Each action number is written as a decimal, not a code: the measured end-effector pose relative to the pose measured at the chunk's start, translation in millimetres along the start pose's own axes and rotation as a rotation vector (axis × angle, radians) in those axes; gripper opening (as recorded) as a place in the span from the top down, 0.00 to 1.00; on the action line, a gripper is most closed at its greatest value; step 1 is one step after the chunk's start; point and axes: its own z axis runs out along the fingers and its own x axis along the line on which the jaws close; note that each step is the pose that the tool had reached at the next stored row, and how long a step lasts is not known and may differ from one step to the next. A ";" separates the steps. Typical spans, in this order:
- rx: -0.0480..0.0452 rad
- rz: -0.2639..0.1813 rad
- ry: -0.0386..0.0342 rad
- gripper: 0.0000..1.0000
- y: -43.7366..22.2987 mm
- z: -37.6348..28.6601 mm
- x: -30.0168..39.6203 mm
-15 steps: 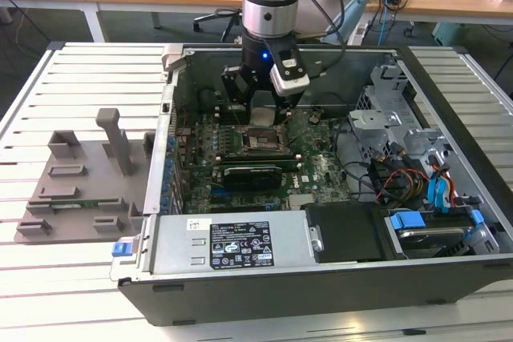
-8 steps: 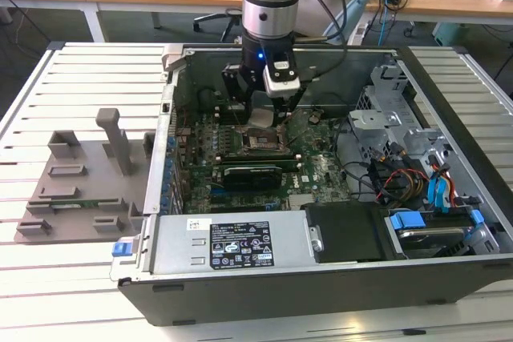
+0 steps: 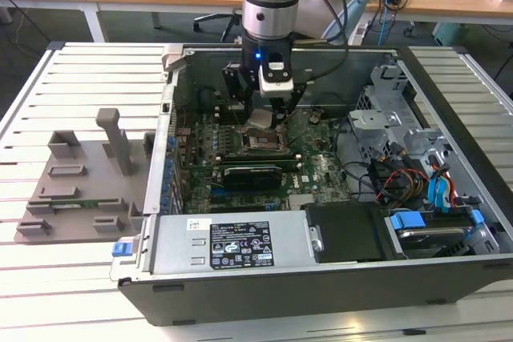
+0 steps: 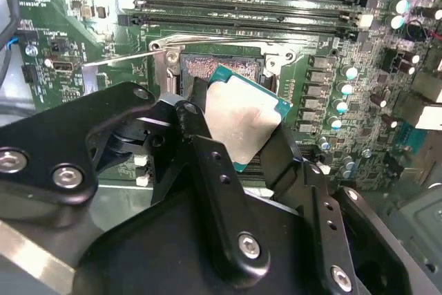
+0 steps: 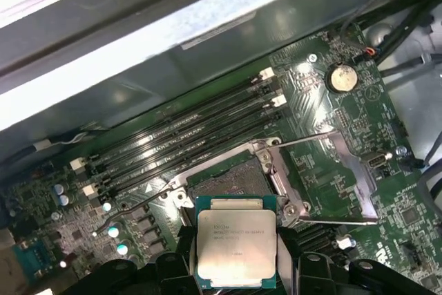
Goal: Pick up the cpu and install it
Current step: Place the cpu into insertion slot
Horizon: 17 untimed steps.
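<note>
The cpu point(image 3: 258, 120), a small square chip with a silvery top and a pale green rim, hangs tilted just above the open socket point(image 3: 258, 141) on the motherboard inside the computer case. My gripper point(image 3: 261, 116) is shut on it, one black finger on each side edge. In the second wrist view the cpu point(image 4: 243, 119) sits between the fingers point(image 4: 198, 108) with the socket point(image 4: 219, 68) partly covered behind it. In the first wrist view the cpu point(image 5: 236, 245) is held flat-on, apart from the socket point(image 5: 229, 179) beyond it.
The socket's load plate point(image 5: 343, 170) is swung open and its wire lever point(image 4: 123, 59) sticks out. Memory slots point(image 5: 185, 136) run beside the socket. A grey plastic tray point(image 3: 80, 182) lies at the exterior view's left; drive cage and cables point(image 3: 401, 174) fill the case's right.
</note>
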 end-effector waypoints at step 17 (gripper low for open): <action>0.0065 0.187 0.0074 0.45 0.1 2.4 0.1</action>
